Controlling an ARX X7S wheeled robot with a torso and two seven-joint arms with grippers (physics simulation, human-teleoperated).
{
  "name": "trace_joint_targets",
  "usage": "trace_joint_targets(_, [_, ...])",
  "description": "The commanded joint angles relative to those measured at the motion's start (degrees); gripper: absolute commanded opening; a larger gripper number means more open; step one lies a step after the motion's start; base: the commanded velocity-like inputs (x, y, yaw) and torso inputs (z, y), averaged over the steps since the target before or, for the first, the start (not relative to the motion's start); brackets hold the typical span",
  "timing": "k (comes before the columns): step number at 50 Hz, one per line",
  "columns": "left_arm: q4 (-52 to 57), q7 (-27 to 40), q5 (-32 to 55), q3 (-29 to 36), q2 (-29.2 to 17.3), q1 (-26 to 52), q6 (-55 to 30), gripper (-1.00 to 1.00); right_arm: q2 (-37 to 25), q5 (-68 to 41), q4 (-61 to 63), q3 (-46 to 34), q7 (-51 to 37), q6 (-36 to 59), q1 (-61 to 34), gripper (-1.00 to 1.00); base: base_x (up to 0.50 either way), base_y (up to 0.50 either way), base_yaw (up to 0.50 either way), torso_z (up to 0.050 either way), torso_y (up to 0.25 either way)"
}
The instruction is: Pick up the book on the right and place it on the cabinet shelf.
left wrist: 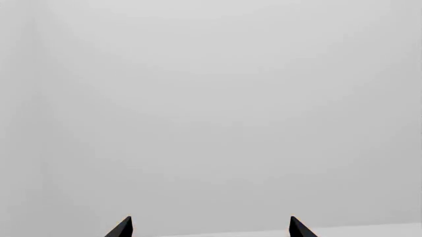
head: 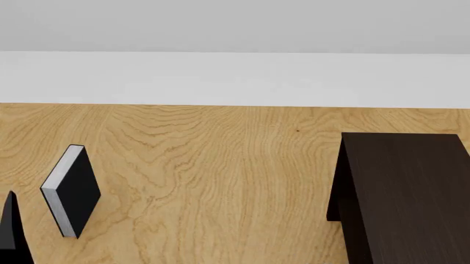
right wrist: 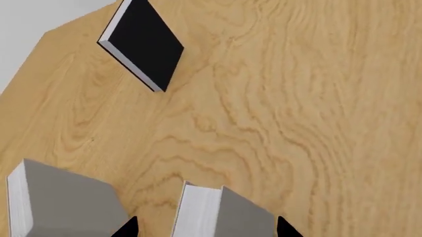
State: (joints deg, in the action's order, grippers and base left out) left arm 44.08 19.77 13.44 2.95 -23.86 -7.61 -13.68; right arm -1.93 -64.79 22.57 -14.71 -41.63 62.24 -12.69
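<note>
In the right wrist view a light-grey book (right wrist: 245, 217) with a white page edge stands on the wooden table, between the two dark fingertips of my right gripper (right wrist: 207, 228). The jaws are wide apart and do not touch it. A second grey book (right wrist: 66, 207) stands beside it, outside the jaws. The dark brown cabinet (head: 408, 187) fills the right side of the head view. My left gripper (left wrist: 211, 229) is open and empty, facing only a plain grey wall. The grey books and both grippers do not show clearly in the head view.
A black-covered book with white pages (head: 71, 190) stands upright at the left of the table (head: 220, 165); it also shows in the right wrist view (right wrist: 142, 44). A dark pointed shape (head: 10, 231) sits at the head view's lower left corner. A white wall runs behind the table.
</note>
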Motion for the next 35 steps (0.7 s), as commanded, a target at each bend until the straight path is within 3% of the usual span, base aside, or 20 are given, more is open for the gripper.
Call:
trace_joint_targets(1, [1.47, 0.52, -0.07, 0.18, -0.21, -1.13, -0.36, 1.00, -0.71, -2.44, -4.09, -1.64, -1.89, -2.70, 0.38, 1.00, 0.00, 0.00, 0.00, 0.000, 0.000])
trace_joint_targets(18, [2.54, 1.00, 0.10, 0.18, -0.39, -2.32, -0.04, 1.00, -1.65, 0.94, -13.26, -4.99, 2.45, -7.23, -0.89, 1.00, 0.00, 0.00, 0.00, 0.000, 0.000])
trace_joint_targets(19, [2.58, 1.01, 0.05, 0.25, -0.40, -2.41, 0.02, 1.00, -1.69, 0.87, -13.92, -5.08, 2.51, -7.18, -1.02, -1.00, 0.00, 0.00, 0.00, 0.000, 0.000])
trace_joint_targets(30, [1.87, 1.33, -0.62, 0.87, -0.08, -2.78, 0.99, 1.00, -2.37, -1.32, -13.64, -5.73, 2.94, -6.90, -0.71, -1.00, 0.00, 0.00, 0.00, 0.000, 0.000])
trace_joint_targets(35, [1.13, 1.30, -0.88, 1.06, -0.12, -2.36, 1.31, 1.00, -5.47, 1.89, -6.06, -5.15, 0.24, -8.99, -2.53, -1.00, 0.00, 0.00, 0.00, 0.000, 0.000])
